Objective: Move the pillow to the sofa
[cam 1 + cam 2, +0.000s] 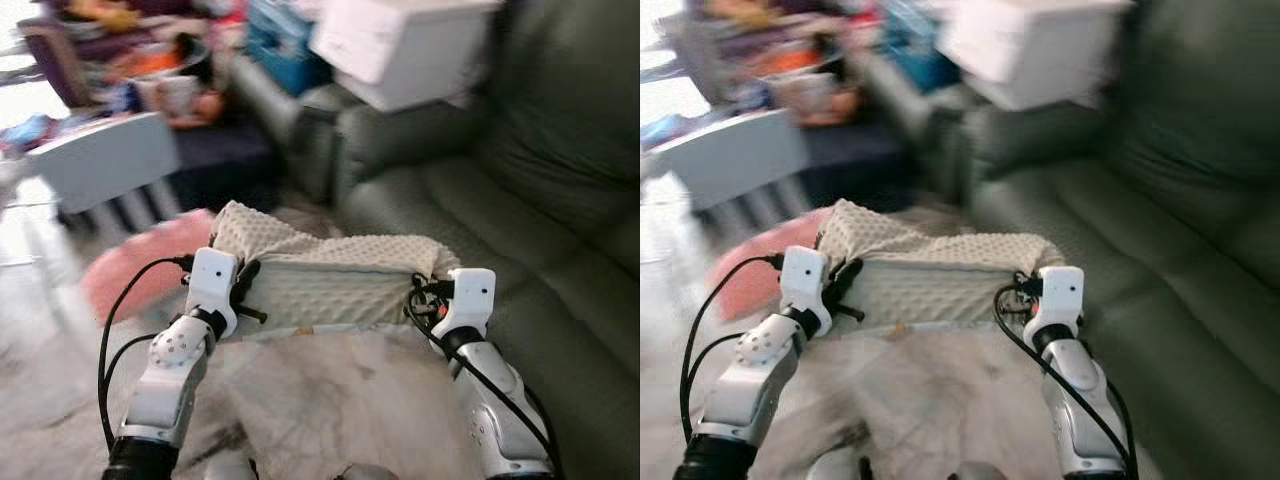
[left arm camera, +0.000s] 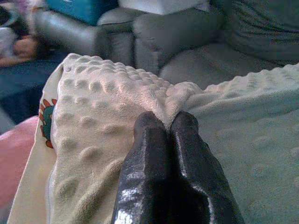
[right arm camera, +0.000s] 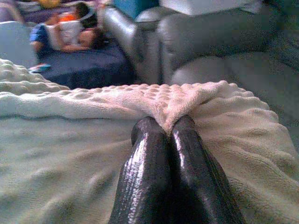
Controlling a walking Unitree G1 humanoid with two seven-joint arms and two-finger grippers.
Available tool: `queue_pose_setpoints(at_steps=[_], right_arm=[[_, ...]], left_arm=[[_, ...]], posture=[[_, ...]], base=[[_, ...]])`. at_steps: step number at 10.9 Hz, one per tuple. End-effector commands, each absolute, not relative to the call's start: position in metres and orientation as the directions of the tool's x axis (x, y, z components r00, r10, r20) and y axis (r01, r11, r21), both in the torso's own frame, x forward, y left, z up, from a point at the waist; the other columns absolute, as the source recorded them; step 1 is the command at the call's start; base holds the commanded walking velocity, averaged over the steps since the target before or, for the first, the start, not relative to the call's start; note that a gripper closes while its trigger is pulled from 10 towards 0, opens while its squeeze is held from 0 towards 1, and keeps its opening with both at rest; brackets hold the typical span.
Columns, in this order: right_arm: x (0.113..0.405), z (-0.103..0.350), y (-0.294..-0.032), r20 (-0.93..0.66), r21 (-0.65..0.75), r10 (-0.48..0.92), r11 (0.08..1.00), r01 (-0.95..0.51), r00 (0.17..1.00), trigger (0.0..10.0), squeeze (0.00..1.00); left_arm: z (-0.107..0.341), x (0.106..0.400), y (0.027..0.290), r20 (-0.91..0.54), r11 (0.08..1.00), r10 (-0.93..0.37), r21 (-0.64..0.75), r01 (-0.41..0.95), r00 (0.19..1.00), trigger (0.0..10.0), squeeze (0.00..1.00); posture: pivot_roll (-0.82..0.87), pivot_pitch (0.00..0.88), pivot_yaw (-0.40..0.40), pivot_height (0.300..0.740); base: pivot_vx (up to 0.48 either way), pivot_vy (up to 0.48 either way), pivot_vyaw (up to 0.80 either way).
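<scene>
here both grippers, left (image 2: 166, 123) and right (image 3: 167, 126), pinch pillow (image 1: 320, 285) edge beside sofa (image 1: 520, 220)

One cream pillow (image 1: 325, 285), one grey sofa (image 1: 520, 230), two tools, one white box (image 1: 400, 45).

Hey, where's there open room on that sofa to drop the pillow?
The wide seat of the green sofa, right of the held pillow, is bare. It's crowded beyond the armrest: a white box and blue bin.
</scene>
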State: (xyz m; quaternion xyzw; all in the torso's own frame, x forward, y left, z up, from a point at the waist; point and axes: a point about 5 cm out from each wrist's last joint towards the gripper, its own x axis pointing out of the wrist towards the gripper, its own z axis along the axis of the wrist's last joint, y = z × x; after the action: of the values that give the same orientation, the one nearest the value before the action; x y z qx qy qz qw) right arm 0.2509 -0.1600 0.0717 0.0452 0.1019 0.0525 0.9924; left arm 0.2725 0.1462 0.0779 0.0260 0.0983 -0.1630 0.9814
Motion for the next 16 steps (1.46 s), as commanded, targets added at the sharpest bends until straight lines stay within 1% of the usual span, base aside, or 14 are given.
queue_pose_setpoints(at_steps=[1,3,8,12,16], right_arm=[[0.253,0.076,-0.172,-0.184,0.076,0.054,0.996,-0.041,0.981,10.0,0.00],[0.254,0.076,-0.172,-0.185,0.074,0.055,0.996,-0.042,0.981,10.0,0.00],[0.254,0.074,-0.170,-0.194,0.076,0.051,0.996,-0.037,0.980,10.0,0.00],[0.254,0.073,-0.169,-0.198,0.073,0.057,0.996,-0.044,0.979,10.0,0.00],[0.253,0.071,-0.169,-0.207,0.075,0.057,0.996,-0.042,0.977,10.0,0.00]], left_arm=[[0.082,0.276,0.157,-0.183,0.958,-0.273,0.033,0.284,0.944,10.0,0.00],[0.082,0.274,0.147,-0.162,0.935,-0.349,0.003,0.355,0.923,10.0,0.00],[0.084,0.271,0.145,-0.143,0.915,-0.401,-0.021,0.403,0.905,10.0,0.00],[0.085,0.270,0.143,-0.137,0.905,-0.424,-0.022,0.425,0.895,10.0,0.00],[0.084,0.269,0.141,-0.136,0.901,-0.432,-0.023,0.433,0.892,10.0,0.00]], posture=[[-0.04,0.000,-0.059,0.740],[-0.04,0.000,-0.060,0.740],[-0.04,0.000,-0.053,0.740],[-0.04,0.000,-0.052,0.740],[-0.04,0.002,-0.053,0.740]], base=[[0.000,0.000,-0.80],[0.000,0.000,-0.80],[0.000,0.000,-0.80],[0.260,0.000,-0.80],[0.359,0.000,-0.80]])
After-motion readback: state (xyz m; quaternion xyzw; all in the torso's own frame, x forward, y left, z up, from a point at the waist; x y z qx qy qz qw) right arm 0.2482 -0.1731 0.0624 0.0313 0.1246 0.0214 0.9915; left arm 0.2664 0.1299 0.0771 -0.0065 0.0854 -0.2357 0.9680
